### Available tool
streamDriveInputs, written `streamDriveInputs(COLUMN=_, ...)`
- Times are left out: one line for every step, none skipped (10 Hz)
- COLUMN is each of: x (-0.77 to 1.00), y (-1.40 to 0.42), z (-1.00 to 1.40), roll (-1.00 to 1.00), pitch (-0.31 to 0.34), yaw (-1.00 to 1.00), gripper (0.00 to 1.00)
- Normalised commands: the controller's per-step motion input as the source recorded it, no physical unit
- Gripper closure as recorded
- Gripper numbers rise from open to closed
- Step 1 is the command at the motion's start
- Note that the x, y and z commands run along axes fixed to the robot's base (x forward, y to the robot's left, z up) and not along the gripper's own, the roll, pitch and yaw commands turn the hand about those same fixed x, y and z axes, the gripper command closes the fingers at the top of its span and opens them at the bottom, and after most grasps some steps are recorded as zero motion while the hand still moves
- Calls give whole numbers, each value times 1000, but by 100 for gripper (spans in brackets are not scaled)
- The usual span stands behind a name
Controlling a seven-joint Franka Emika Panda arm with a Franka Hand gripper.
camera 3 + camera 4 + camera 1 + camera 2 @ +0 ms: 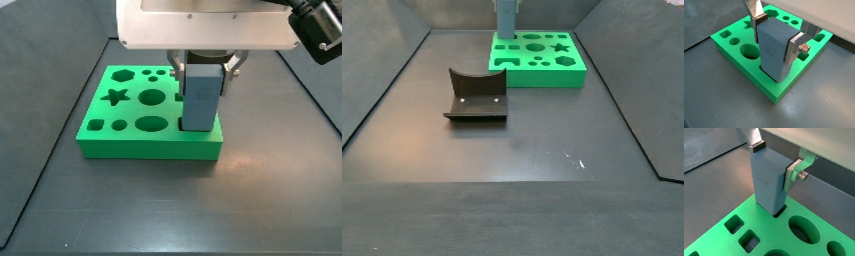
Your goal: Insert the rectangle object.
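The rectangle object is a tall grey-blue block that stands upright. Its lower end is at the mouth of, but not yet in, a rectangular slot at one corner of the green board. My gripper is above the board, with a silver finger on each side of the block's upper part, pads pressed on it. The block, the gripper and the board show in both wrist views. In a side view the gripper holds the block at the board's near right corner. The block also shows there.
The green board has several other holes: round, star, hexagon and small square ones. The dark fixture, an L-shaped bracket with a curved top edge, stands on the dark floor in front of the board. Walls enclose the floor.
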Motion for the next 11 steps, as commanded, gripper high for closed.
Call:
streamDriveInputs(x=0, y=0, z=-343, roll=-221, pitch=-86, yaw=209, gripper=100)
streamDriveInputs(x=0, y=0, z=-314, roll=-186, pitch=-57, yaw=197, gripper=100)
streamDriveInputs(x=-129, y=0, z=-263, roll=-167, pitch=-51, yaw=131, gripper=100)
streamDriveInputs(x=-294, y=46, z=-240, roll=-96, pitch=-13, yaw=9, gripper=100)
streamDriveInputs(x=-400, y=40, z=-154, roll=0, pitch=0, yaw=0, gripper=100)
streamDriveInputs(x=-349, y=0, z=-114, roll=0, pitch=0, yaw=-40, gripper=100)
streamDriveInputs(x=-94, y=0, z=-189, roll=0, pitch=0, yaw=-91, gripper=100)
streamDriveInputs(x=71, y=0, z=-289, roll=-13, pitch=0, yaw=-46, gripper=100)
streamDriveInputs(x=177, y=0, z=-309, roll=0, pitch=0, yaw=-29, gripper=100)
streamDriveInputs(x=289, y=0, z=-297, roll=0, pitch=20, yaw=-74, gripper=100)
streamDriveInputs(x=394, y=0, z=-294, roll=1, pitch=40, yaw=-143, gripper=100)
